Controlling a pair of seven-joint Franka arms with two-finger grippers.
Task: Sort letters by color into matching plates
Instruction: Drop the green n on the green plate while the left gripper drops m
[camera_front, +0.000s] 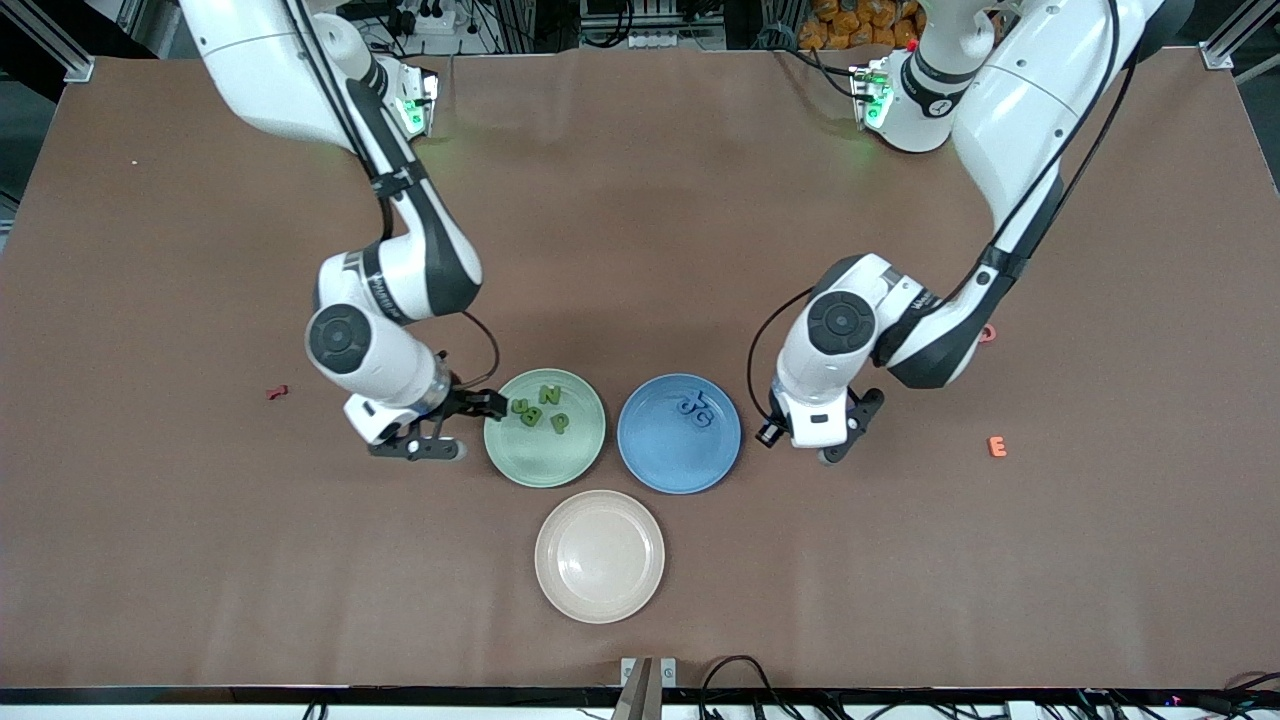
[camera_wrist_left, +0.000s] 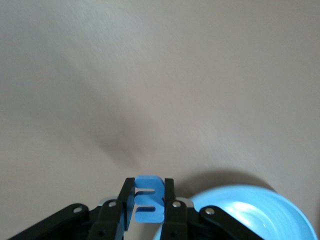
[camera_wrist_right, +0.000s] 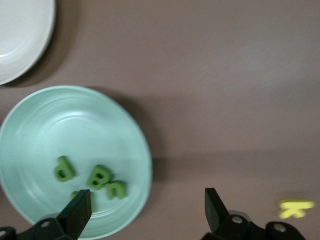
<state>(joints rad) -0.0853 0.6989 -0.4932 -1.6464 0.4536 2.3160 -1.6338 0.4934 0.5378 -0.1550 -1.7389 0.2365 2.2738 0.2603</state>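
The mint green plate (camera_front: 545, 465) holds several dark green letters (camera_front: 549, 394). They also show in the right wrist view (camera_wrist_right: 99, 176), on the same plate (camera_wrist_right: 60, 125). My right gripper (camera_front: 462, 425) is open and empty, well above the table by that plate's rim on the right arm's side (camera_wrist_right: 146, 200). The blue plate (camera_front: 670, 460) beside it holds blue letters (camera_front: 693, 405). My left gripper (camera_front: 832, 455) is beside the blue plate toward the left arm's end. In the left wrist view it (camera_wrist_left: 149, 187) is shut on a blue letter (camera_wrist_left: 149, 200), next to the blue plate (camera_wrist_left: 260, 215).
A beige-pink plate (camera_front: 600, 555) lies nearer the front camera than the other two. An orange E (camera_front: 996, 446) and a red letter (camera_front: 988, 333) lie toward the left arm's end. Another red letter (camera_front: 277, 392) lies toward the right arm's end. A yellow letter (camera_wrist_right: 295, 207) lies by my right gripper.
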